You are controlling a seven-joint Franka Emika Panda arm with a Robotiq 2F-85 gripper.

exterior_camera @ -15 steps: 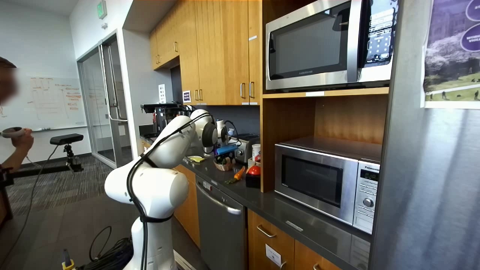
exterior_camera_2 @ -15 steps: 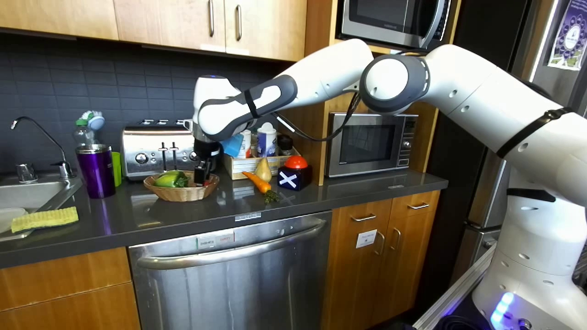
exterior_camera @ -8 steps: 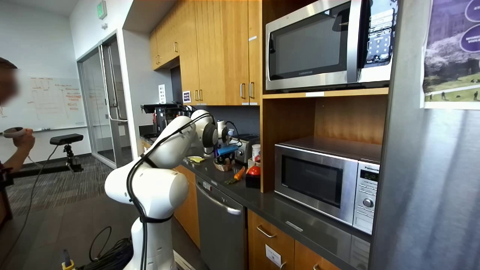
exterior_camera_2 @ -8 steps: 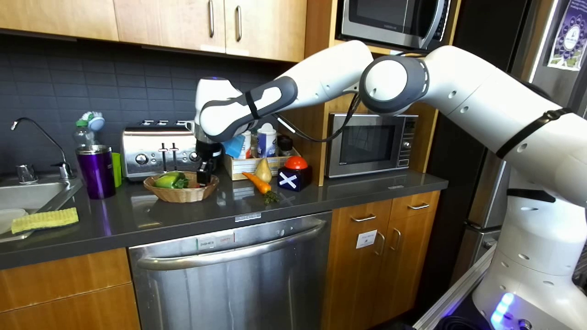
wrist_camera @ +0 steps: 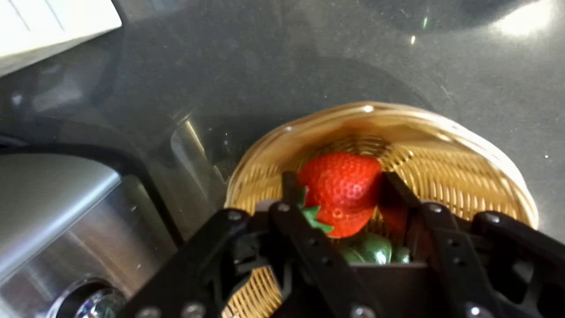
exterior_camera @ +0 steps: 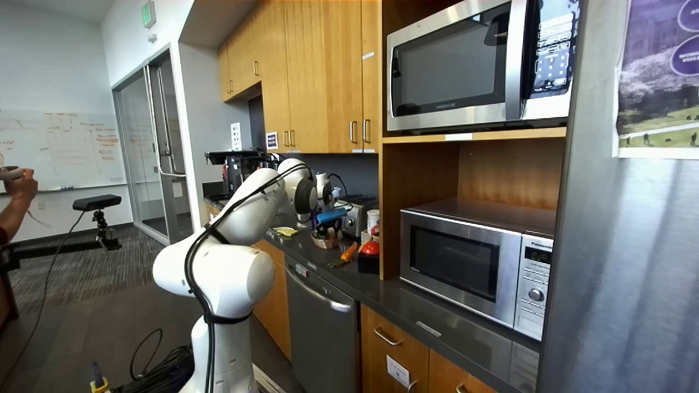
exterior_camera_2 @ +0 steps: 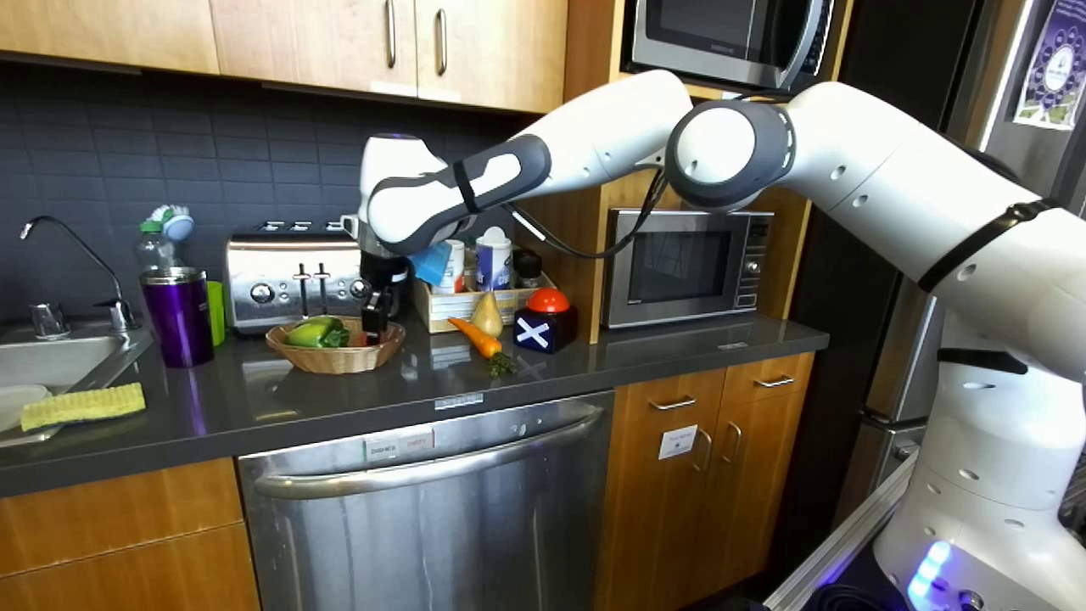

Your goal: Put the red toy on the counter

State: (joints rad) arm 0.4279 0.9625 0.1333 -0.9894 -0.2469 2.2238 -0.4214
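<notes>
A red strawberry toy (wrist_camera: 342,190) with green leaves shows in the wrist view, pinched between the two fingers of my gripper (wrist_camera: 340,183), which touch it on either side. It is over or in the wicker basket (wrist_camera: 375,107); whether it still touches the bottom I cannot tell. An exterior view shows my gripper (exterior_camera_2: 373,327) pointing down into the basket (exterior_camera_2: 335,363), with only a bit of red beside the fingers. Under the basket lies the counter (exterior_camera_2: 594,367), dark grey and shiny, seen also in an exterior view as the counter (exterior_camera: 322,267).
Green peppers (exterior_camera_2: 317,332) share the basket. Around it stand a toaster (exterior_camera_2: 271,280), a purple tumbler (exterior_camera_2: 176,318), a wooden box (exterior_camera_2: 441,310), a pear (exterior_camera_2: 488,316), a carrot (exterior_camera_2: 475,337) and a black cube (exterior_camera_2: 543,331) with a red dome. A yellow sponge (exterior_camera_2: 83,407) lies by the sink.
The arm still stands at about the same height over the basket. More red shows beside the fingers than before. The person's hand at the edge has shifted left.
</notes>
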